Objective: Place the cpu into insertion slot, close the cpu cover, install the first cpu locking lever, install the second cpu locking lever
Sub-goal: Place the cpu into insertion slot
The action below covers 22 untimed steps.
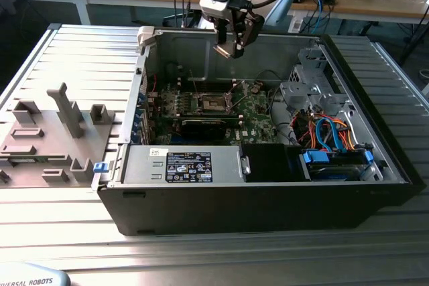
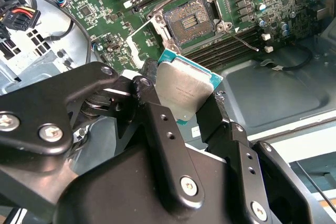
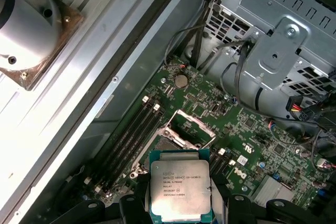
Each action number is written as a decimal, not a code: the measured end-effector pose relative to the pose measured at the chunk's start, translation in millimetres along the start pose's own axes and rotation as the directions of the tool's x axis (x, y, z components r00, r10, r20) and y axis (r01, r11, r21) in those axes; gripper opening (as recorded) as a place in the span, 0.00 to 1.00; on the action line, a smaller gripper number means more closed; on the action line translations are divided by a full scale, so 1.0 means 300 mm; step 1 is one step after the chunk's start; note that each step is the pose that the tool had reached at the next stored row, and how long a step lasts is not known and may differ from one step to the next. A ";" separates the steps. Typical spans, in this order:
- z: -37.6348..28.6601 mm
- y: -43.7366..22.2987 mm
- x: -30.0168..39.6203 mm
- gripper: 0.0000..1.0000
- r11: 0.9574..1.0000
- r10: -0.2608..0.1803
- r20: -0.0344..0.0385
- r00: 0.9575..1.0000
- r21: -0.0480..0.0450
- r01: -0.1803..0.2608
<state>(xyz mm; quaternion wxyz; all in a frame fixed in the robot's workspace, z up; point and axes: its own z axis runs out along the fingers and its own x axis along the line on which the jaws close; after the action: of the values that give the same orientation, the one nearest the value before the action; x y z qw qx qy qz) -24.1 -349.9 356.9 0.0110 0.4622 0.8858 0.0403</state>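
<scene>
My gripper (image 1: pixel 231 43) hangs above the open computer case, shut on the cpu (image 2: pixel 184 87), a small square chip with a silver-grey top and a teal edge. In both wrist views the black fingers (image 2: pixel 157 114) clamp it at two opposite sides. The cpu (image 3: pixel 180 184) is held well above the motherboard, over the insertion slot (image 3: pixel 164 142). This insertion slot (image 2: pixel 191 19) is a bare dark square of pins with a silver rim (image 1: pixel 209 103). The cpu cover (image 3: pixel 190 128) stands raised beside it. A thin locking lever (image 2: pixel 244 41) sticks out free at the socket's side.
Long memory slots (image 3: pixel 128 140) flank the socket, and a black card (image 1: pixel 204 125) lies in front of it. A metal drive cage (image 3: pixel 283 51) and cable bundles (image 1: pixel 328 132) fill the exterior view's right. The power supply (image 1: pixel 181 165) lines the near wall. A grey fixture tray (image 1: pixel 53 138) sits outside.
</scene>
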 end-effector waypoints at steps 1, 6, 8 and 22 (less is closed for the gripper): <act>0.000 0.000 0.000 0.54 1.000 0.001 0.000 1.000 0.000 -0.001; 0.000 0.000 0.000 0.54 1.000 0.006 0.000 1.000 0.000 -0.006; 0.000 0.000 0.000 0.54 1.000 0.007 0.001 1.000 0.000 -0.007; 0.000 0.000 0.000 0.54 1.000 0.018 0.001 1.000 0.000 -0.018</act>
<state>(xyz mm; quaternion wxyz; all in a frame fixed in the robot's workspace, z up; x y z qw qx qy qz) -24.1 -349.9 356.9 0.0113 0.4702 0.8816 0.0401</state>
